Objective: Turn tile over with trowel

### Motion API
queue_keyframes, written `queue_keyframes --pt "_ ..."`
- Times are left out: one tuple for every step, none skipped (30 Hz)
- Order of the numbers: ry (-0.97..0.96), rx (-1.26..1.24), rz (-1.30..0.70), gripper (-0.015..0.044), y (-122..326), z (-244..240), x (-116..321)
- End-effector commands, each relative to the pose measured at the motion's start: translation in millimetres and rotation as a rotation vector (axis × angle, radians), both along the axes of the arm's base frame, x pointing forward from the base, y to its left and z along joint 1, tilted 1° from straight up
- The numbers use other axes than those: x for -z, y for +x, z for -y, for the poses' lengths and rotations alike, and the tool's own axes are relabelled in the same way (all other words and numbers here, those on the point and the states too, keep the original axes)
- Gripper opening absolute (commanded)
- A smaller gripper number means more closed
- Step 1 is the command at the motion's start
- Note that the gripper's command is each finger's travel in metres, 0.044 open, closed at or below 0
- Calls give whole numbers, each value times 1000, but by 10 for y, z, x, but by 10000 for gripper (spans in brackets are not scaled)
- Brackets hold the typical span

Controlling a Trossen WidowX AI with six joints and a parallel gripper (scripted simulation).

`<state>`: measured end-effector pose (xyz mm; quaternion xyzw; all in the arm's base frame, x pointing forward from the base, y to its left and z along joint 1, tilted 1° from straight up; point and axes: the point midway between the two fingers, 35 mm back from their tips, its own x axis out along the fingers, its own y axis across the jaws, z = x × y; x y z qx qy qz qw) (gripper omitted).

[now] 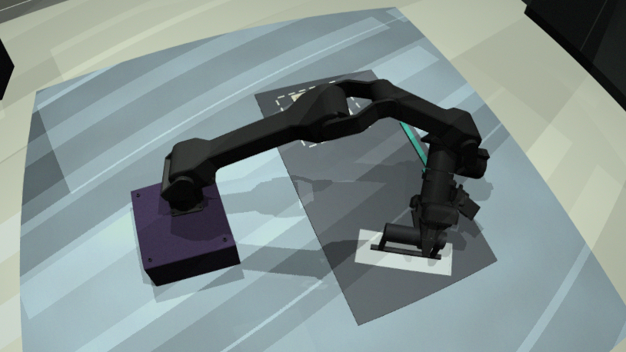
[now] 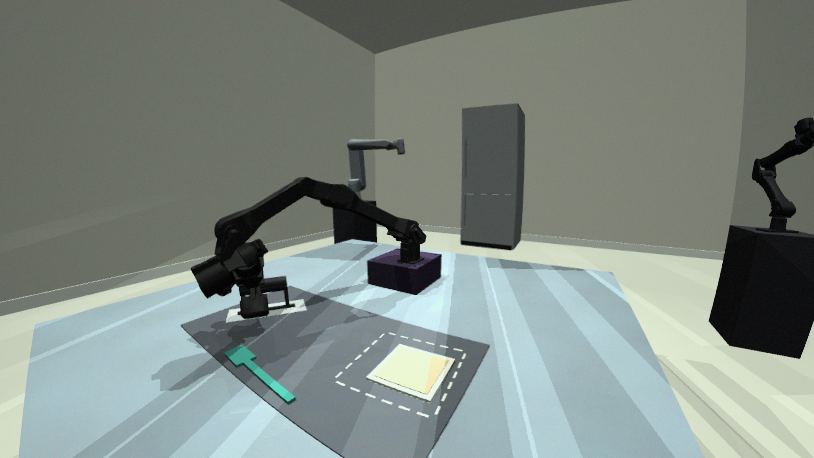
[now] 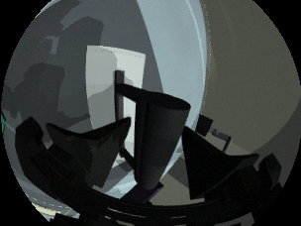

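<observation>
The trowel (image 1: 370, 257) (image 2: 298, 307) (image 3: 100, 74) has a white rectangular blade and a thick black handle. Its blade lies flat on the dark mat (image 1: 354, 302) (image 2: 324, 341). My gripper (image 1: 433, 245) (image 3: 156, 125) is open, with its fingers on either side of the handle and still down around it. The tile (image 2: 405, 365) lies flat inside the dashed outline (image 2: 420, 414), with a cream-tan panel and a pale rim facing up. No separate mark shows on that face. The underside is hidden. The arm covers most of the tile in the top view.
A teal flat tool (image 1: 413, 142) (image 2: 267, 379) with a square head lies on the mat between trowel and tile, near the mat's far edge from my base. My arm stands on a purple block (image 1: 184, 236) (image 2: 398, 273). Other arms and a fridge (image 2: 490, 176) stand away in the background.
</observation>
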<state>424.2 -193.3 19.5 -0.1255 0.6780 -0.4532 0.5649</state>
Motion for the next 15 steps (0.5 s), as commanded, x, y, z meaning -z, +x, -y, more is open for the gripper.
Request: queue_keyframes --pt "3 -11 19 300 77 -120 -114" --pt "5 -14 21 300 89 -149 -141" --pt "7 -16 23 300 100 -178 -168" --pt "9 -18 25 300 111 -208 -194" --pt "10 -20 26 300 122 -237 -221" --pt "12 -22 27 300 129 -261 -242" --pt "14 -23 22 300 122 -277 -242" --pt "14 -23 20 300 120 -283 -242" --pt "14 -23 20 300 110 -285 -259" --pt "14 -24 19 300 81 -292 -310" --pt "14 -24 18 300 29 -304 -394" --pt "14 -25 17 300 -38 -319 -493" --pt "14 -25 16 300 -111 -334 -590" --pt "14 -26 14 300 -188 -350 -682" --pt "14 -26 13 300 -270 -366 -771"
